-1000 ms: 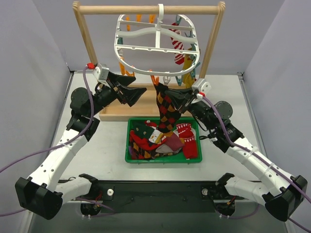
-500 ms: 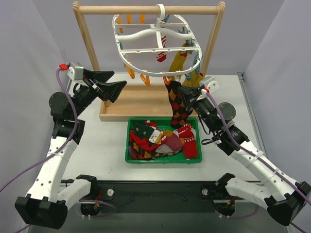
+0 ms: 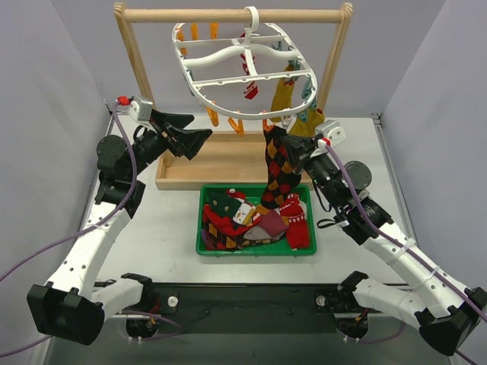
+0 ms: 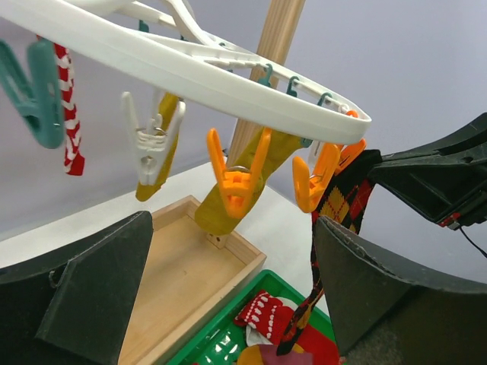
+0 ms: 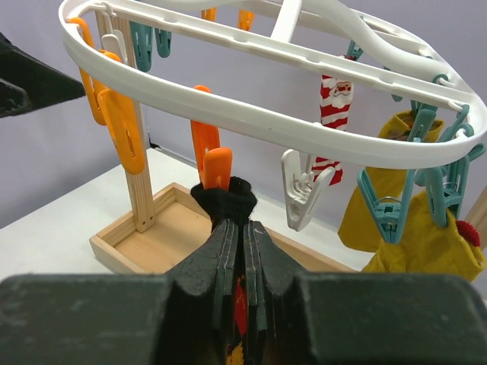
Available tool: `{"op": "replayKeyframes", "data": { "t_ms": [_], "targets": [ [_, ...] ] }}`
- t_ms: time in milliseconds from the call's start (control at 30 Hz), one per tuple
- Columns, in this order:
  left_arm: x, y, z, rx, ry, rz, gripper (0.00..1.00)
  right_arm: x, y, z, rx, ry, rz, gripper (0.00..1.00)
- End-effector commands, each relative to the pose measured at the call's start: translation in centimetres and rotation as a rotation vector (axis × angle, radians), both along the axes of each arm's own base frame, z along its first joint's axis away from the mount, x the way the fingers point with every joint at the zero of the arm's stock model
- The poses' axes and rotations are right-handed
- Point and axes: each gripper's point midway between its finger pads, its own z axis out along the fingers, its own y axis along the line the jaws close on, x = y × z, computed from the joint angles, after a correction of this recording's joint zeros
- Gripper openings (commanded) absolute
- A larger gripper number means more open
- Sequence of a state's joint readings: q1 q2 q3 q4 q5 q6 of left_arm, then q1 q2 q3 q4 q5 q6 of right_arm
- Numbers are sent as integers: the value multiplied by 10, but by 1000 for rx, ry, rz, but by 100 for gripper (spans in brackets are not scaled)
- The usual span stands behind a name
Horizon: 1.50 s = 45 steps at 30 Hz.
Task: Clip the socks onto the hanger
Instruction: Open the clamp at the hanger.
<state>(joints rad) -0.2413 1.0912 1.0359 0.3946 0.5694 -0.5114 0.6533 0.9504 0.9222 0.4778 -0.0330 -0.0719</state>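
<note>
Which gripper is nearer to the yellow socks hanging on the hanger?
Right. The right gripper, shut on the diamond sock, sits close below the yellow socks; the open left gripper is at the hanger's far left side.

Dark diamond sock (image 3: pixel 278 171) at orange clip (image 5: pixel 216 169) of tilted white hanger (image 3: pixel 246 47)

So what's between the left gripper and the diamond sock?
Two orange clips hanging from the hanger rim; the left wrist view shows them best.
</note>
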Motion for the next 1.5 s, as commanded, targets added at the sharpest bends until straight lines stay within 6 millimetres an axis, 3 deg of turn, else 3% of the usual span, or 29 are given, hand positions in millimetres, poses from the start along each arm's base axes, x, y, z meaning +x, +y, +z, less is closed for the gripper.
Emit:
{"op": "replayKeyframes", "data": {
  "t_ms": [0,233,667,1067,1267,1467],
  "targets": [
    [-9,-16,32,5,-108,-44,97,-11,-6,44,76,-88,16,0],
    [2,-17,41,-13,-112,-10,97,-13,-5,44,76,-83,28,0],
    [32,-15,39,-32,-62,54,97,-17,-11,46,78,-89,13,0],
    [40,-23,43,-29,-75,24,97,-19,-26,42,69,-87,-41,0],
    [40,-23,44,-26,-87,21,84,-19,-27,42,69,-86,-44,0],
    [38,-24,54,-38,-107,16,83,-18,-26,37,65,-76,-43,0]
  ]
}}
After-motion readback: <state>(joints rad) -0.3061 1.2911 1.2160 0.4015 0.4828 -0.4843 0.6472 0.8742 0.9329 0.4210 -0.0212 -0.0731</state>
